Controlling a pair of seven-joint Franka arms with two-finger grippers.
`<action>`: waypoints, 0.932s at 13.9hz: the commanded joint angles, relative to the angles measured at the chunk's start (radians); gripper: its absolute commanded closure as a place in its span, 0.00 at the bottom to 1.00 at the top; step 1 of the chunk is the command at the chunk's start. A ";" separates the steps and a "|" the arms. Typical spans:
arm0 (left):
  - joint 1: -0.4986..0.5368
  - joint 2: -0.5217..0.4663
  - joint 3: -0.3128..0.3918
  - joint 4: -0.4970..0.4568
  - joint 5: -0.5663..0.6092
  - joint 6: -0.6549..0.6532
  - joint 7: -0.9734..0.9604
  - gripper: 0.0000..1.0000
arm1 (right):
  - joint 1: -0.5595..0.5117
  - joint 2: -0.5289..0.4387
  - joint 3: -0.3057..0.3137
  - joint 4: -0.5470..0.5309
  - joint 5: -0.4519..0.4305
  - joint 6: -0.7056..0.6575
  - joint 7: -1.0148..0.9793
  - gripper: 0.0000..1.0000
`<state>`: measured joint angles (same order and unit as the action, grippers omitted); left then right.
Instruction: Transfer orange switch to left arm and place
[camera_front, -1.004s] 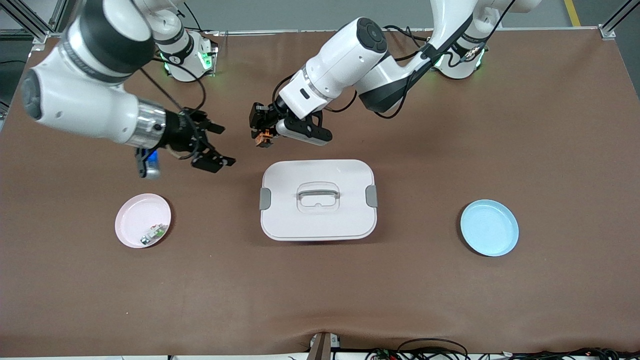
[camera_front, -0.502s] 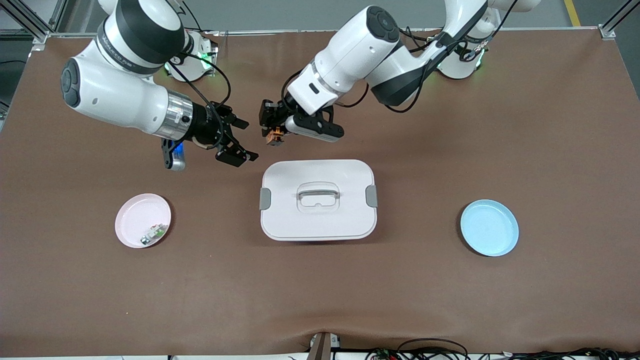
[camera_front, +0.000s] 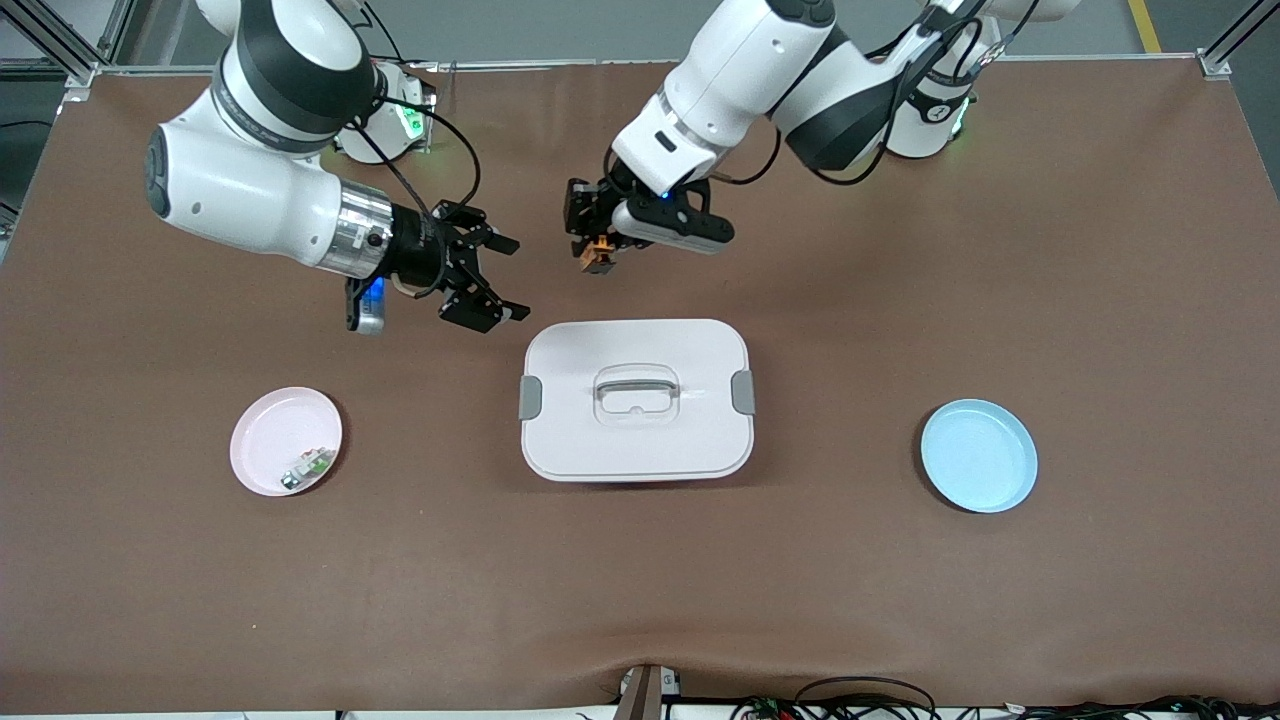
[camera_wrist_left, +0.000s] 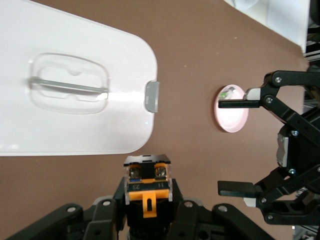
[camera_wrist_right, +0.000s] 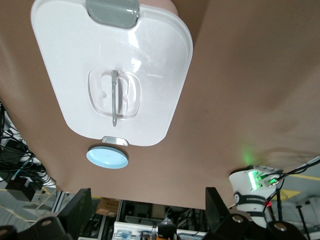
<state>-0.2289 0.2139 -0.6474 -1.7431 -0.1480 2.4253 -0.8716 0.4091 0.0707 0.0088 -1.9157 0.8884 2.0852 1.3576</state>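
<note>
The left gripper (camera_front: 597, 252) pinches the orange switch (camera_front: 599, 257) in the air above the table (camera_front: 1100, 250) near the box (camera_front: 636, 400), while the right gripper (camera_front: 497, 277) hangs beside it, fingers spread wide, holding nothing

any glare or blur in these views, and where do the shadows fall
Front view: even light, sharp; the box throws a thin shadow along its nearer edge, and soft arm shadows lie on the table. Left wrist view: a glare streak by the box handle; the switch up close is slightly soft. Right wrist view: bright sheen on the lid.
</note>
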 joint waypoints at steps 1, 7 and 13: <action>0.042 -0.093 -0.002 -0.041 -0.016 -0.093 -0.015 1.00 | 0.043 -0.045 -0.004 -0.088 0.098 0.079 -0.035 0.00; 0.169 -0.218 0.002 -0.079 -0.117 -0.308 0.127 1.00 | 0.083 -0.039 -0.004 -0.088 0.132 0.136 -0.037 0.00; 0.356 -0.327 0.008 -0.141 -0.223 -0.469 0.351 1.00 | 0.060 -0.040 -0.015 -0.088 0.119 0.084 -0.139 0.00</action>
<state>0.0664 -0.0650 -0.6396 -1.8519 -0.3410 2.0038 -0.5833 0.4864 0.0619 0.0024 -1.9752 0.9954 2.2030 1.3022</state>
